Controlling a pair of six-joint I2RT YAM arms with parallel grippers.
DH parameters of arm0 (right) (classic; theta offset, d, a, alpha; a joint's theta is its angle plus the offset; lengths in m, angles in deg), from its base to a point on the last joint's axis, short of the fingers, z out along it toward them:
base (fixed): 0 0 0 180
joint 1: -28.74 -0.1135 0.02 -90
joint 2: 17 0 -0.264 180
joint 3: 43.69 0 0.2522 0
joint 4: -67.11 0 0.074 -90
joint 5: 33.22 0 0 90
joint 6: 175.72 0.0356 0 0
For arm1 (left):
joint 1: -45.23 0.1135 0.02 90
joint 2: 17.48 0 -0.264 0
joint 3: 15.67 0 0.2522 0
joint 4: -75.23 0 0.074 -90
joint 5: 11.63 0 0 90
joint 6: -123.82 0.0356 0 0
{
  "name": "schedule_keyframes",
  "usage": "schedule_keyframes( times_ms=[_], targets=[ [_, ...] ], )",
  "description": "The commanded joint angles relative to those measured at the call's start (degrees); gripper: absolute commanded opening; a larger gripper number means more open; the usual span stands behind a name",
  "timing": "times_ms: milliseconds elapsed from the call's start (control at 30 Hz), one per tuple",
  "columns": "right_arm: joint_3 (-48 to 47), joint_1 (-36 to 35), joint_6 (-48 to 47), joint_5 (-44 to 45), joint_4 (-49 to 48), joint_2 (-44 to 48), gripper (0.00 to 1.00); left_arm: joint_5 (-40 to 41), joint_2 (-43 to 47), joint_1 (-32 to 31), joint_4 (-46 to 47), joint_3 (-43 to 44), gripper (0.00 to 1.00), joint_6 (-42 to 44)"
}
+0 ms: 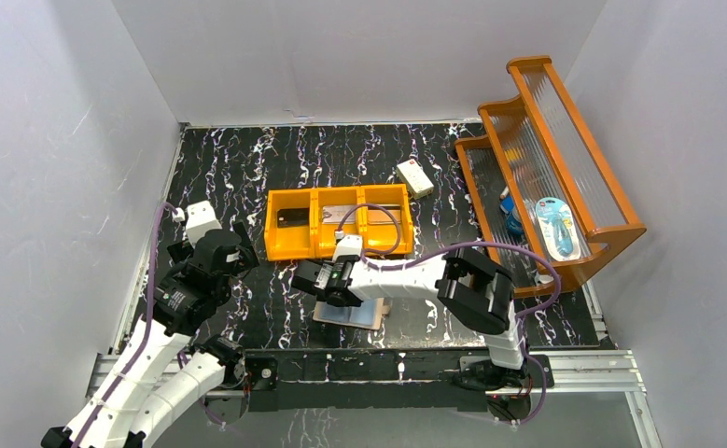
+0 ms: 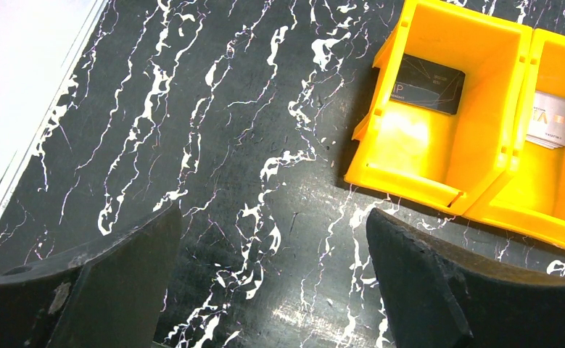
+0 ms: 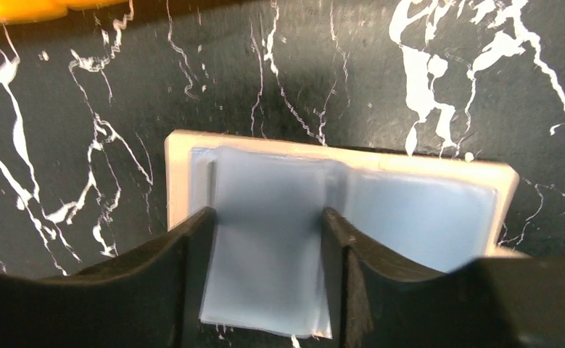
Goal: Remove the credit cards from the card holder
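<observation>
While the right end effector [image 3: 265, 217] hangs part-open, empty, directly above the opened pale blue bifold card holder [image 3: 439, 210] by the table's [image 1: 247, 168] near edge, long axis across its fingers [image 3: 170, 290], the left end effector [image 2: 272, 225] idles open, empty, well apart.

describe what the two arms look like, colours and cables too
The left arm and right arm are alike: white shell links, chunky black joint housings. A purple cable runs along each. The jaws are matte black, broad and curved, one slightly scuffed.
</observation>
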Motion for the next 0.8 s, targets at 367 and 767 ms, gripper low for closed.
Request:
schedule_keyframes(
  times_ms=[367, 767],
  targets=[
    [10.3, 0.5, -7.4, -5.1, -14.7, 5.9, 0.34, -1.7, 0.0, -0.1, 0.1, 0.6, 0.98, -0.5],
    [34.9, 7.7, -4.0, -24.3, -48.0, 18.2, 0.35, -45.9, -5.2, -0.1, 10.0, -5.5, 0.92, -8.6]
  ],
)
